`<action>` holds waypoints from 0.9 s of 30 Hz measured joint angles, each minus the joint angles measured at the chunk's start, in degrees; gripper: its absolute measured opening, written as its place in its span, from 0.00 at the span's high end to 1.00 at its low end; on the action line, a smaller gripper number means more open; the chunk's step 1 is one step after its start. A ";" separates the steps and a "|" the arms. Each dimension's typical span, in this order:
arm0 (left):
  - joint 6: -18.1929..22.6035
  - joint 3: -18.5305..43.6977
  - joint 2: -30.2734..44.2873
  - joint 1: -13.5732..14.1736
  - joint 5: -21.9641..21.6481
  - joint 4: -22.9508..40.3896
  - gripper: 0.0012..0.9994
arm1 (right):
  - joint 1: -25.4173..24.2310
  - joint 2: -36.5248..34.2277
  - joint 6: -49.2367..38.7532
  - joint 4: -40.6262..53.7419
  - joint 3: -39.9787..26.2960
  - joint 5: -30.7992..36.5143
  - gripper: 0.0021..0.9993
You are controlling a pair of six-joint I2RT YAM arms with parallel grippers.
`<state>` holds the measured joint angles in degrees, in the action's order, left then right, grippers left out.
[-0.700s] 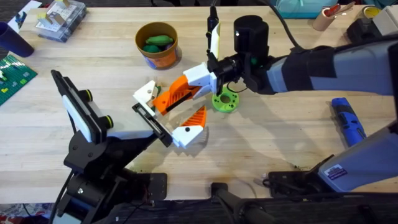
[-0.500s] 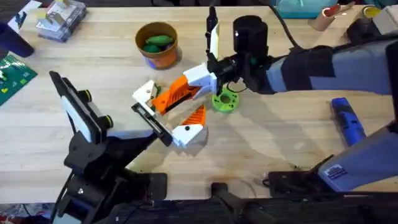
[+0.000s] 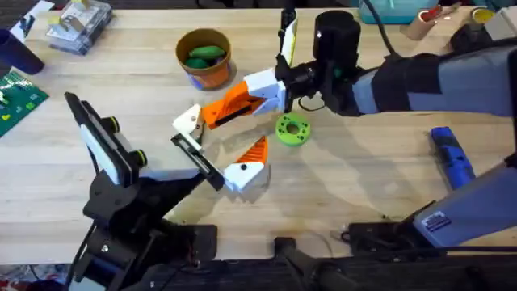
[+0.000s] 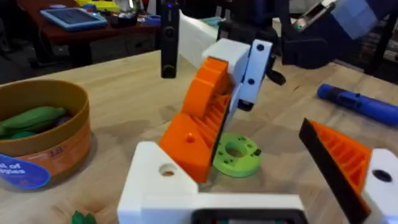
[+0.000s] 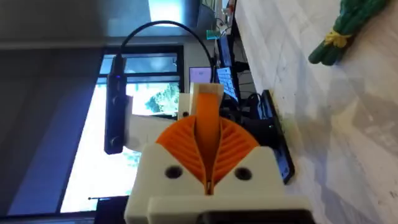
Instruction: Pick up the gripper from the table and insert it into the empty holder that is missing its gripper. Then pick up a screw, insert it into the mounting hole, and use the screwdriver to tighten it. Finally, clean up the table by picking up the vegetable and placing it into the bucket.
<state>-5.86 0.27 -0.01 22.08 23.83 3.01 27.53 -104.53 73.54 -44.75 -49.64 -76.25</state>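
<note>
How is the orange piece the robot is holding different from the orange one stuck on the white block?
The gripper is lifted and tilted, pinched in the right pincer; the orange wedge sits about as high, but nothing pinches it. The gripper is a loose piece; the orange wedge is fixed in its white block. Both are orange, ribbed wedges.

ribbed orange plastic gripper (image 3: 229,106), grained wooden table (image 3: 355,186)
</note>
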 joint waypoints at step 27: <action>0.18 0.00 0.00 -0.02 -1.32 0.04 0.01 | 3.85 -7.19 -0.17 0.88 -8.31 -4.47 0.98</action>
<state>-5.68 0.27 -0.01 22.06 22.51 3.05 31.38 -111.72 73.37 -43.88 -57.96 -80.72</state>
